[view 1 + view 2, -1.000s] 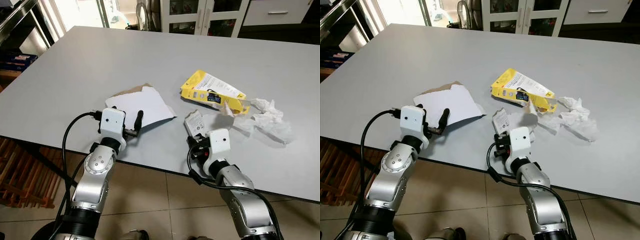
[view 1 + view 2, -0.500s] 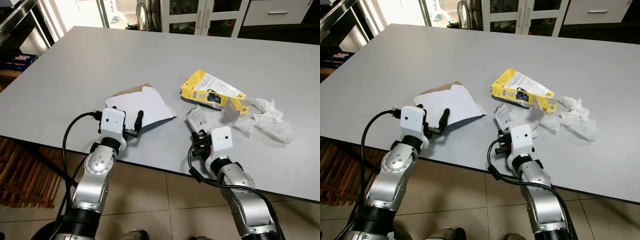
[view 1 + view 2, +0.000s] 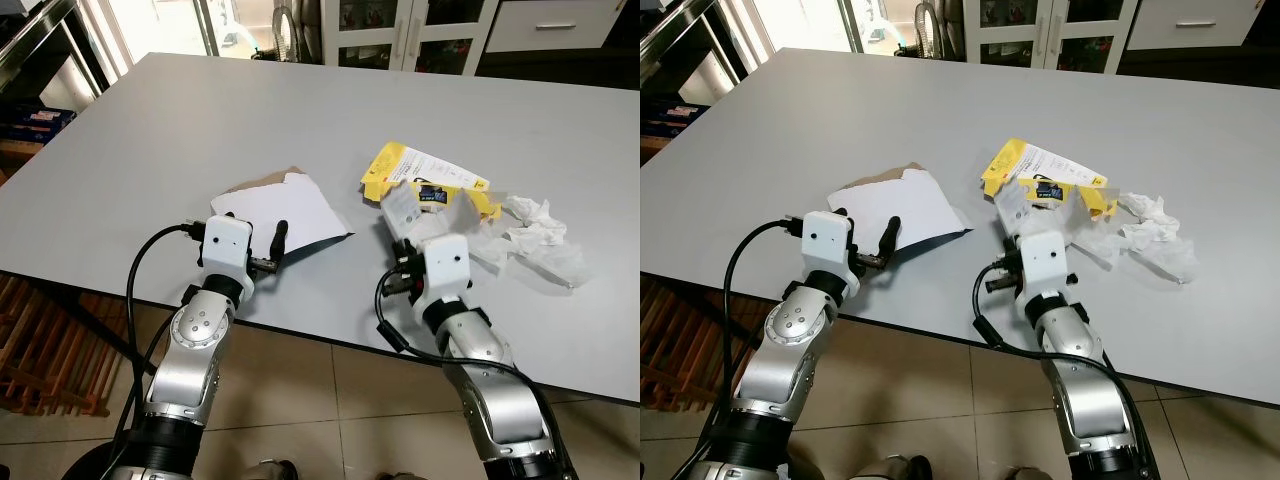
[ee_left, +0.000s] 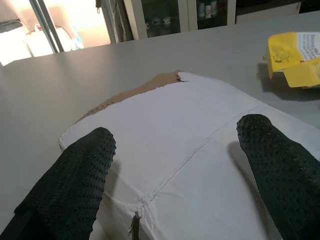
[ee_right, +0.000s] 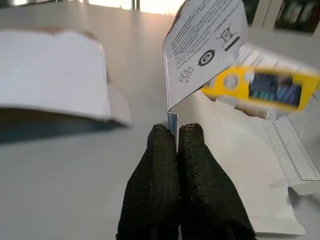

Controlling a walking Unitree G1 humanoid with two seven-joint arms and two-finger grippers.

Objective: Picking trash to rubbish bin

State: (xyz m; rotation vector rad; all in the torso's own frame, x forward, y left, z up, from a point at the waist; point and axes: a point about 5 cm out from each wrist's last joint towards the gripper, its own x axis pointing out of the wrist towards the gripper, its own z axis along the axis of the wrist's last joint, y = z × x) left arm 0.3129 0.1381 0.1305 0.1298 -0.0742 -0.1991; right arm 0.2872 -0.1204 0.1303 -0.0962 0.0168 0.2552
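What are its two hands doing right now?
Left gripper: open, fingers over the white cardboard sheet.
Right gripper: shut on the white printed carton.

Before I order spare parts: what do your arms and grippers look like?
Both arms are silver metal with rounded joints. Each wrist carries a white boxy camera module with a small dark dot, and black cables loop from it along the forearm. The left gripper and right gripper each have two long black fingers with a dotted, textured surface.

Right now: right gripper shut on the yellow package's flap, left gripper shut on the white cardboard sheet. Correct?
No. The left gripper is open, fingers apart over the white cardboard sheet, as the left wrist view shows. The right gripper is shut on the white printed carton flap.
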